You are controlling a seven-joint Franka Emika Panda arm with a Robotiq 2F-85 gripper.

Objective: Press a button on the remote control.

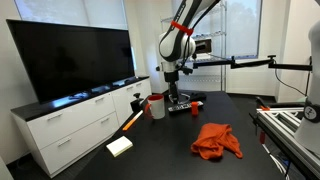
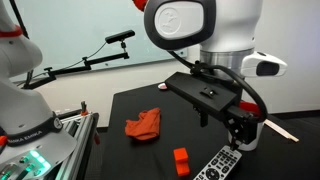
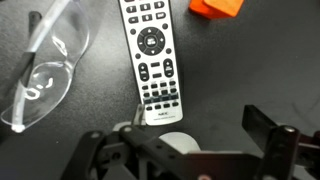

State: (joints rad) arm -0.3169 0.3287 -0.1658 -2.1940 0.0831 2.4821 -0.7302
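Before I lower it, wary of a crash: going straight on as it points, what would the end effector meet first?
Probably the remote control, lying right below the end effector; the gap is unclear.

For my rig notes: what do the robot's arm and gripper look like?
The arm is glossy white with rounded links, a grey joint cap and red accents. The gripper is black and angular, with a black cable looping beside it.
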